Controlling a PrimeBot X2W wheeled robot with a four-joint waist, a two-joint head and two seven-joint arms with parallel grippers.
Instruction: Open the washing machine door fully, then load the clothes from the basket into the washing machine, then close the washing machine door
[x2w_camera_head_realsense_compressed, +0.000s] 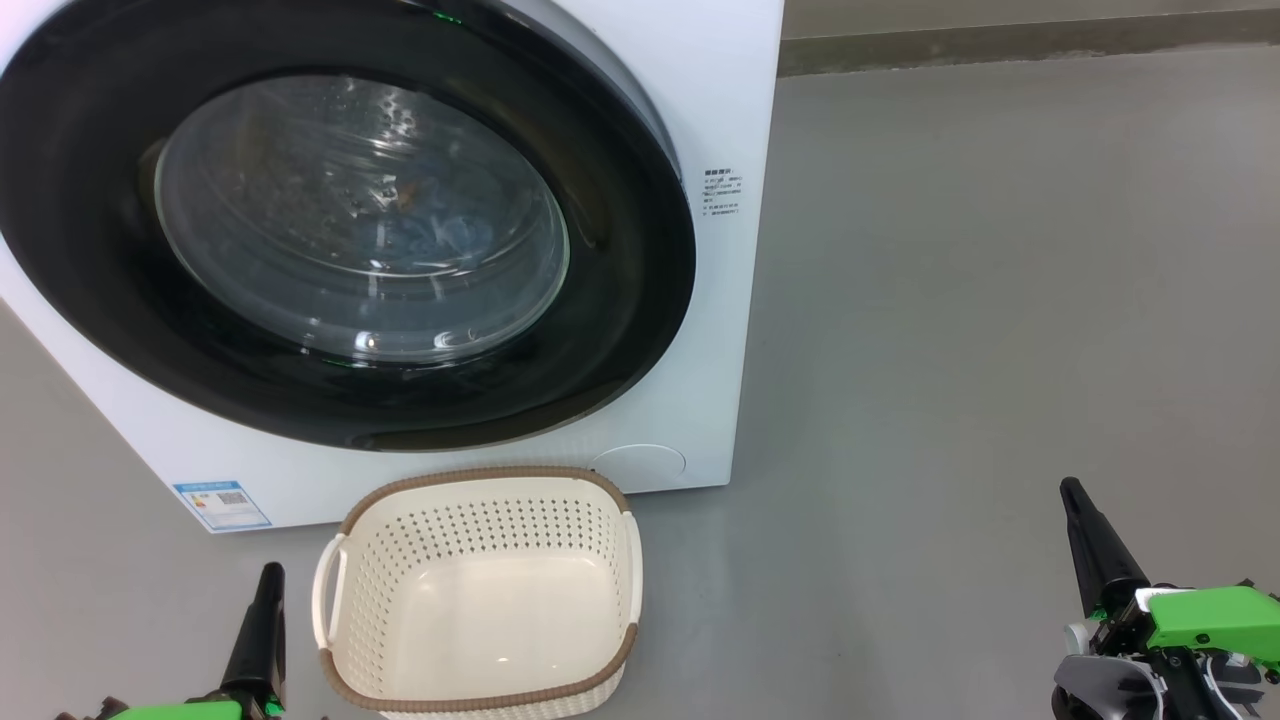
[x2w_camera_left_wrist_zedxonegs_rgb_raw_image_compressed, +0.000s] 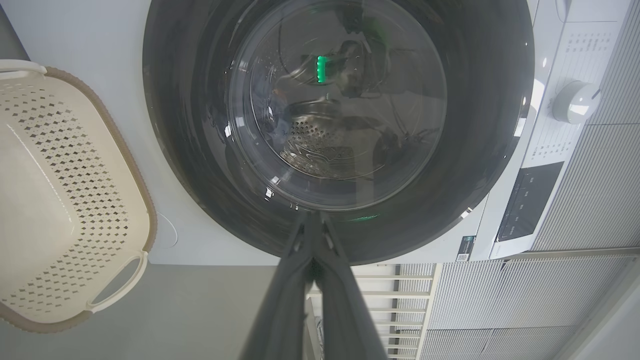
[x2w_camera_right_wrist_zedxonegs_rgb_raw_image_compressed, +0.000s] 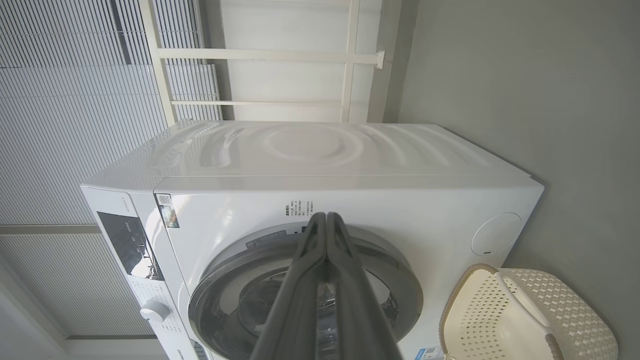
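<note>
The washing machine door (x2w_camera_head_realsense_compressed: 620, 300), a glossy black ring around bulging glass, lies shut against the white washing machine (x2w_camera_head_realsense_compressed: 730, 100). Through the glass I see light blue clothes (x2w_camera_head_realsense_compressed: 455, 228) inside the drum. The cream basket (x2w_camera_head_realsense_compressed: 480, 478) with a brown rim stands on the floor right in front of the machine, and nothing lies in it. My left gripper (x2w_camera_head_realsense_compressed: 268, 575) is shut, low at the basket's left side. My right gripper (x2w_camera_head_realsense_compressed: 1072, 492) is shut too, far right over bare floor. In the left wrist view the left gripper (x2w_camera_left_wrist_zedxonegs_rgb_raw_image_compressed: 312, 216) points at the door's rim (x2w_camera_left_wrist_zedxonegs_rgb_raw_image_compressed: 480, 125).
Grey floor (x2w_camera_head_realsense_compressed: 1000, 300) stretches to the right of the machine up to a wall base (x2w_camera_head_realsense_compressed: 1000, 45). The machine's control panel and white knob (x2w_camera_left_wrist_zedxonegs_rgb_raw_image_compressed: 575, 101) sit above the door. White slatted blinds (x2w_camera_right_wrist_zedxonegs_rgb_raw_image_compressed: 75, 75) and a white railing (x2w_camera_right_wrist_zedxonegs_rgb_raw_image_compressed: 270, 55) stand behind the machine.
</note>
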